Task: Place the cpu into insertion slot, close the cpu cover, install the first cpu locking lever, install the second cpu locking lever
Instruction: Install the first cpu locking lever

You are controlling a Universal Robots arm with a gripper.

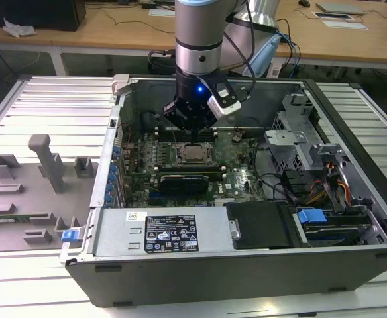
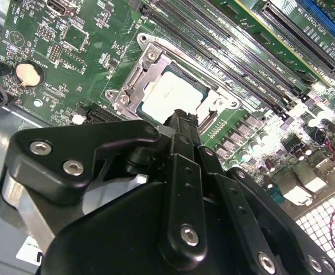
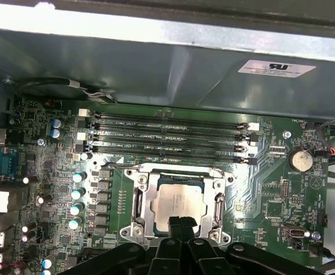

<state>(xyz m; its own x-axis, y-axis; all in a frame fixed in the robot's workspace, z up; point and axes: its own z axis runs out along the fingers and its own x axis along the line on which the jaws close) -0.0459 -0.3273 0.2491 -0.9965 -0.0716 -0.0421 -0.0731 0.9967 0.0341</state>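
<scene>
Entry: cpu point(image 3: 176, 201), seated in the insertion slot point(image 3: 179, 175), silvery top up. 
Entry: cpu cover point(image 3: 137, 201), lying flat on the slot and framing the chip. 
Entry: gripper point(image 3: 182, 221), fingers pressed together, holding nothing (tips over the slot; contact cannot be told). 
Entry: memory slots point(image 3: 167, 134), just beside the slot.

I can read no words; the sticker point(image 1: 170, 233) on the silver box point(image 1: 114, 237), low in the exterior view, has tiny print.
</scene>
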